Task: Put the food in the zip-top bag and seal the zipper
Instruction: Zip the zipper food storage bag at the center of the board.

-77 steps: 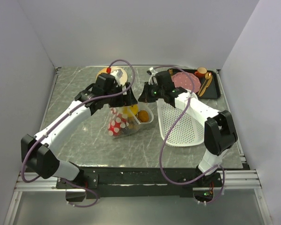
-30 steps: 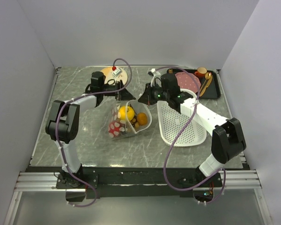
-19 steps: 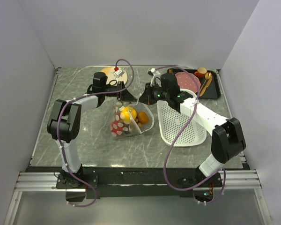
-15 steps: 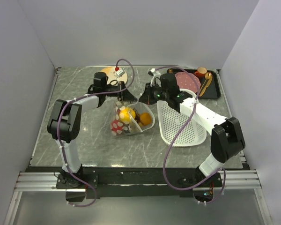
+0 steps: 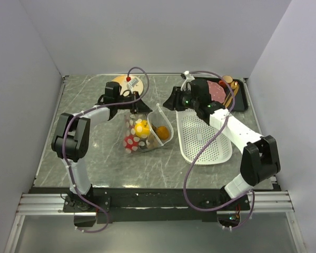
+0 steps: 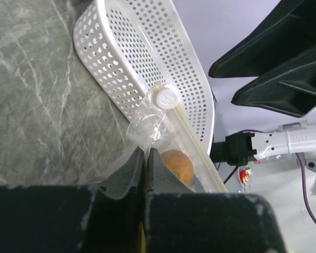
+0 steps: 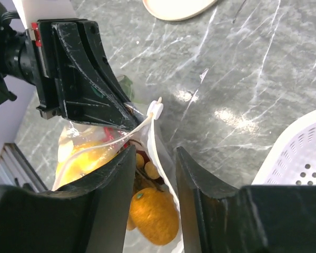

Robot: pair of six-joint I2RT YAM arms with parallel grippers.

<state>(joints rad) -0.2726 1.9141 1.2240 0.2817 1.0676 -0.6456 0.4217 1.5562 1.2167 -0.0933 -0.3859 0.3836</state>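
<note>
On the grey marble-pattern table (image 5: 95, 153), the left gripper (image 6: 146, 153) reaches from the left to the far-left corner of the clear zip-top bag printed with white dots (image 5: 147, 134). Its jaws are closed tight on a fold of the bag's film, with no gap between the black fingers (image 6: 127, 169). A small round white slider tab (image 6: 165, 97) sits on the bag's edge just beyond the fingertips. Behind this gripper, at the far side of the table, lies a round tan disc (image 5: 127, 83).

The bag sits mid-table, its mouth standing open and facing up. Its narrow white zipper strip (image 5: 165, 115) rises along the right side of the mouth, unsealed. The toy food is inside: a yellow round fruit (image 5: 142, 127), an orange round fruit (image 5: 161, 132), a red piece with white spots (image 5: 130, 142) and small brown nuts (image 7: 146, 167).

The right gripper (image 5: 173, 101) hovers just to the far right of the bag's raised edge. Its jaws stand moderately apart and grip nothing. In the wrist view the zipper strip and the bag's mouth show through the gap, below the fingers.

A white perforated plastic basket (image 5: 203, 139) lies just to the right of the bag, under the right arm. A black tray (image 5: 241, 103) holding a pink plate (image 5: 215, 90) sits in the far-right corner.
</note>
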